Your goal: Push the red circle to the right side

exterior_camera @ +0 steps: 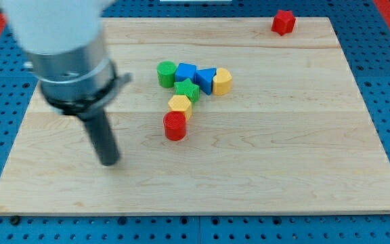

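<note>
You're seeing the red circle (175,126) standing upright, touching the yellow block (180,105); bare board (303,149) lying rightward; my tip (109,161) sitting leftward, no jaws fitted

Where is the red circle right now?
The red circle sits near the board's middle, at the bottom of the block cluster, touching the yellow block above it; my tip is off to its left, apart.

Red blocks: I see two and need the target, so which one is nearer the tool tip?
The red circle at the cluster's bottom end, right of my tip; the other red block sits top right.
</note>
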